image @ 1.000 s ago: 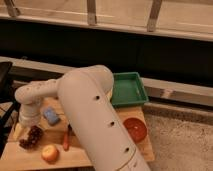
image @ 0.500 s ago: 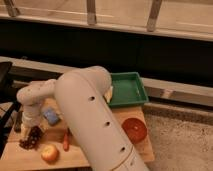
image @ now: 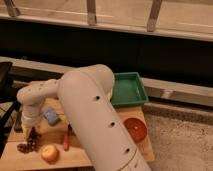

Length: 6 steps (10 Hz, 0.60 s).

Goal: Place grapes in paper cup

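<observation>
grapes [image: 26,146] | front-left corner of table [image: 20,161], just below gripper [image: 33,133] | jaws closed on the bunch's top, cluster trailing left | paper cup not visible, perhaps behind arm [image: 95,115]

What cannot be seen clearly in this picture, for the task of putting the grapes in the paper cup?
- Paper cup: not visible anywhere in the camera view. The thick arm covers the middle of the table, so the cup may stand behind it.
- Claw: shut, low on the grapes near the picture's left edge. Its pale tips are in among the berries, so a real grip cannot be told.
</observation>
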{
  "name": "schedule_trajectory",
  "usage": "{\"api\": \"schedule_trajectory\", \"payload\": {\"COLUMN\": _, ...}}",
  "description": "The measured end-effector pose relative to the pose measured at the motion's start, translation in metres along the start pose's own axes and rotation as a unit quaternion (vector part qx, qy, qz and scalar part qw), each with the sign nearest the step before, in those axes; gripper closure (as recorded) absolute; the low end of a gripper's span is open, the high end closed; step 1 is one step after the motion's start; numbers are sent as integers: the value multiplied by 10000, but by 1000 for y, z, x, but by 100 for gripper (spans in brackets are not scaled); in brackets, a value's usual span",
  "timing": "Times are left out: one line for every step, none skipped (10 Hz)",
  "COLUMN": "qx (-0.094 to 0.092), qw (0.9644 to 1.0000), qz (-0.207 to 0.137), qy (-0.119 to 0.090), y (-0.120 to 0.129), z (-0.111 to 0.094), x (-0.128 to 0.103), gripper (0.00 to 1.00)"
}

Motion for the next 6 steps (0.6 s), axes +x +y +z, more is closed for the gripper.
{"api": "schedule_trajectory", "payload": {"qx": 11, "qw": 10000, "qz": -15, "qy": -73, "y": 0, "z": -7, "x": 0, "gripper": 100}}
{"api": "schedule_trajectory", "payload": {"qx": 31, "qw": 9999, "qz": -36, "qy": -162, "y": 0, "z": -17, "x": 0, "gripper": 100}}
{"api": "schedule_trajectory", "payload": {"qx": 102, "qw": 9996, "qz": -69, "qy": -264, "y": 1, "z": -31, "x": 1, "gripper": 100}}
{"api": "schedule_trajectory", "payload": {"qx": 203, "qw": 9990, "qz": -88, "qy": -382, "y": 2, "z": -49, "x": 1, "gripper": 100}}
{"api": "schedule_trajectory", "payload": {"qx": 367, "qw": 9981, "qz": -84, "qy": -485, "y": -1, "z": -72, "x": 1, "gripper": 100}}
{"api": "schedule_trajectory", "payload": {"qx": 545, "qw": 9966, "qz": -66, "qy": -609, "y": -4, "z": -98, "x": 0, "gripper": 100}}
